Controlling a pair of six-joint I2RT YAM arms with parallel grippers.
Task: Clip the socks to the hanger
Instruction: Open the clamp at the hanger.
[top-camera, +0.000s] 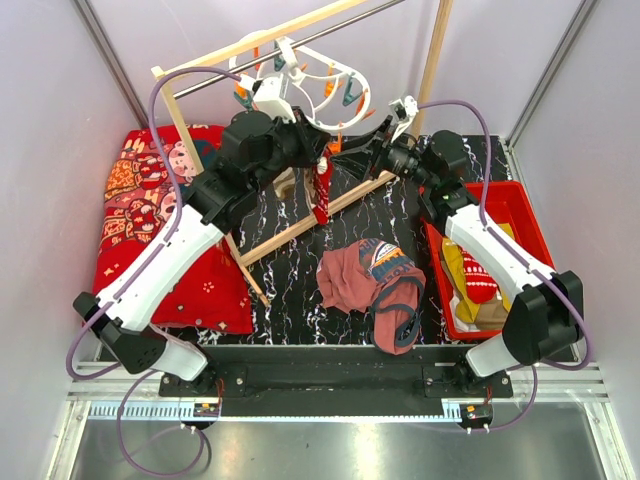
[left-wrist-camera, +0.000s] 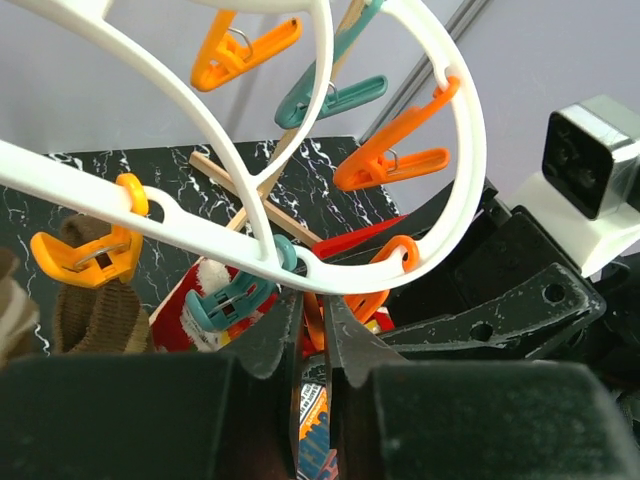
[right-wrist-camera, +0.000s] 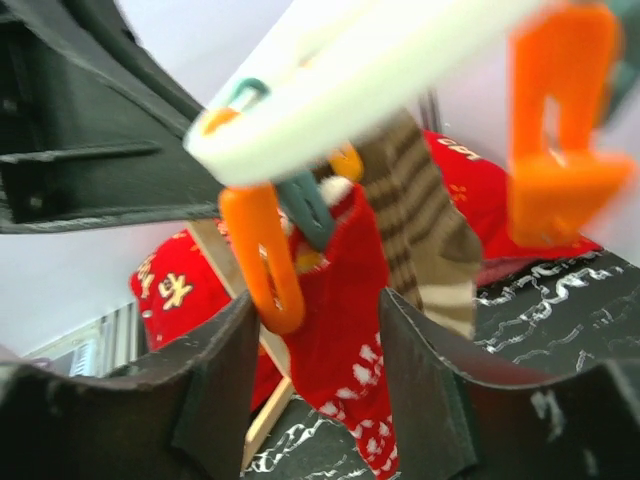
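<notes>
**A:** How do the grippers stand?

**B:** The left gripper (left-wrist-camera: 310, 305) is narrow, its fingers nearly together just under the hanger (left-wrist-camera: 472, 150). The thin thing pinched between them looks like an orange peg (left-wrist-camera: 370, 300), though that view is crowded. The right gripper (right-wrist-camera: 318, 300) stands fairly wide and holds nothing.

**A:** Any writing to read?

**B:** There are yellow characters on the red cushion (top-camera: 150, 200), which lies along the left edge of the table (top-camera: 290, 290). They are too blurred to read.

**A:** Where does everything lie?

**B:** The wooden rack (top-camera: 300, 225) stands across the far half of the table. The hanger hangs at its rail (top-camera: 330, 30), near the far edge. Both grippers reach up beneath it, the left from the left side and the right from the right. The red bin (top-camera: 535, 235) sits at the right edge under the right arm. It holds a yellow sock (top-camera: 458, 268) among others, well apart from both grippers.

**A:** And the socks on the hanger?

**B:** A red sock (right-wrist-camera: 340, 330) with white pattern hangs down between the two grippers. In the right wrist view it shows in the gap between that gripper's fingers, touching neither. A striped sock (right-wrist-camera: 420, 220) hangs just beside it, on the far side.

**A:** What holds the red one?

**B:** A teal peg (right-wrist-camera: 305, 210) grips its top, just beside the left gripper's fingers.
</notes>
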